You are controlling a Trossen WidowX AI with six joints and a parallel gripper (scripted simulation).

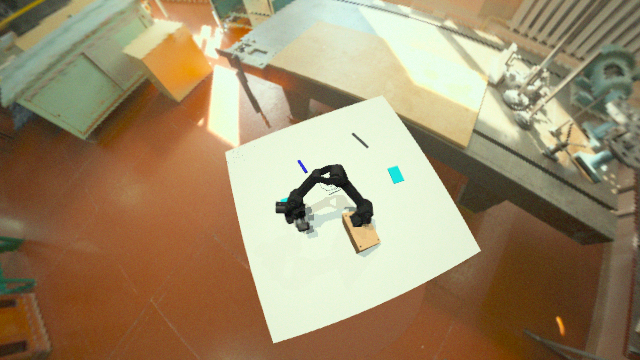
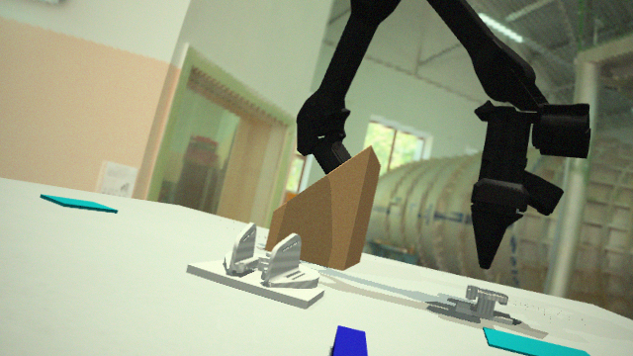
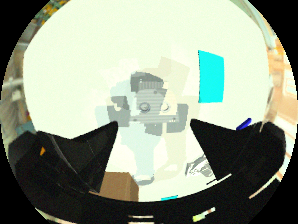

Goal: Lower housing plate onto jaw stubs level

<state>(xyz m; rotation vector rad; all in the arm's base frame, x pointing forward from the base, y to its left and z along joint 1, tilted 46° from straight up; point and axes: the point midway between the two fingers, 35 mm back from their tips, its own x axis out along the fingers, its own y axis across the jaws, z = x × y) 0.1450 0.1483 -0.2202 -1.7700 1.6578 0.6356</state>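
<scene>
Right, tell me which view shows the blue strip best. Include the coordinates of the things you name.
The top view, since the whole narrow blue strip [image 1: 302,166] [image 2: 350,342] [image 3: 244,124] lies in sight there, beside the black arm [image 1: 310,186] [image 2: 341,64]. The exterior view shows it larger, but the bottom edge cuts it off. The wrist view catches only a small piece behind a gripper finger.
</scene>
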